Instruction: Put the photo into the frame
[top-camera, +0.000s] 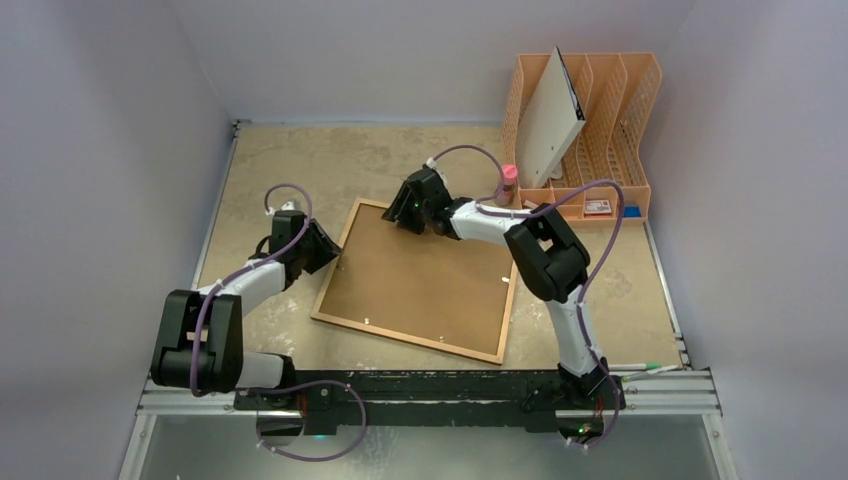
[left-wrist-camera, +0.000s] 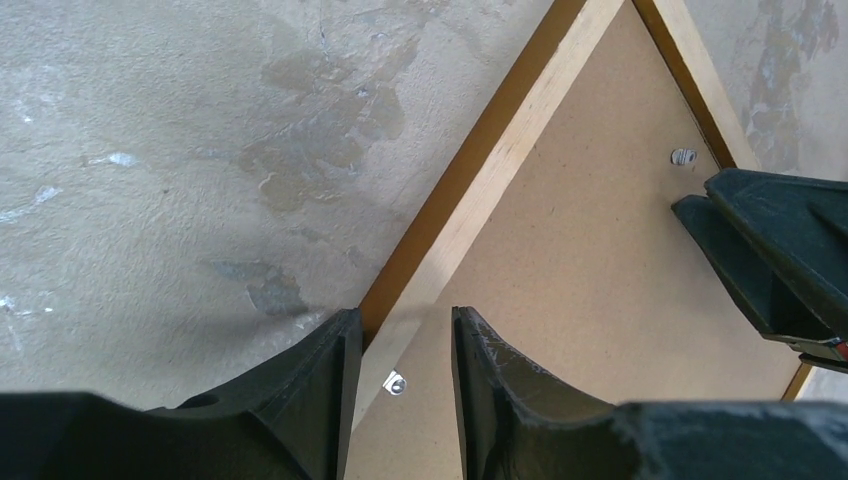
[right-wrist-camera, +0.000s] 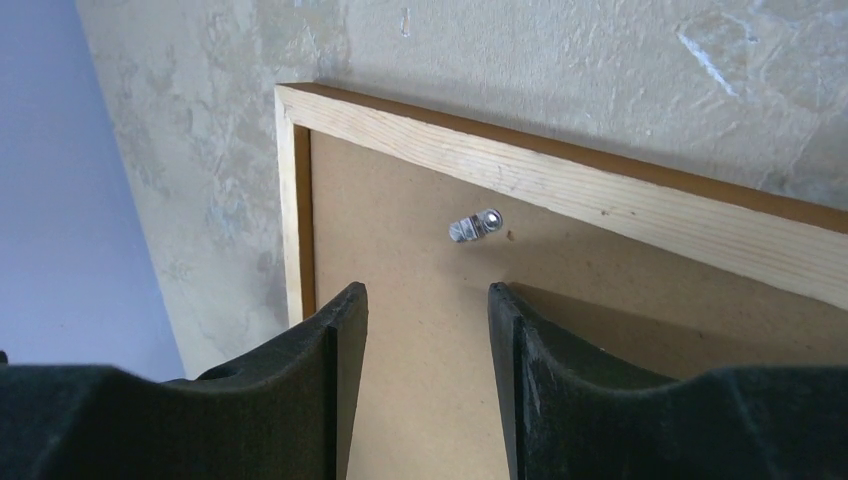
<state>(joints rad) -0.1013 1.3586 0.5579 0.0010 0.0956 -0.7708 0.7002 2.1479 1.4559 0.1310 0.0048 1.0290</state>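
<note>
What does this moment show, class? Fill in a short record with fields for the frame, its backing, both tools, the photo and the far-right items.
frame: light wood, flat on the table, back side up, turned askew to the table edges
backing board: brown, seated inside the frame, small metal clips near its edges
left tool: open, over the frame's left rail
right tool: open, over the far corner, near a clip
photo: not in view
far right: orange file rack holding a leaning white panel; pink-capped bottle beside it
</note>
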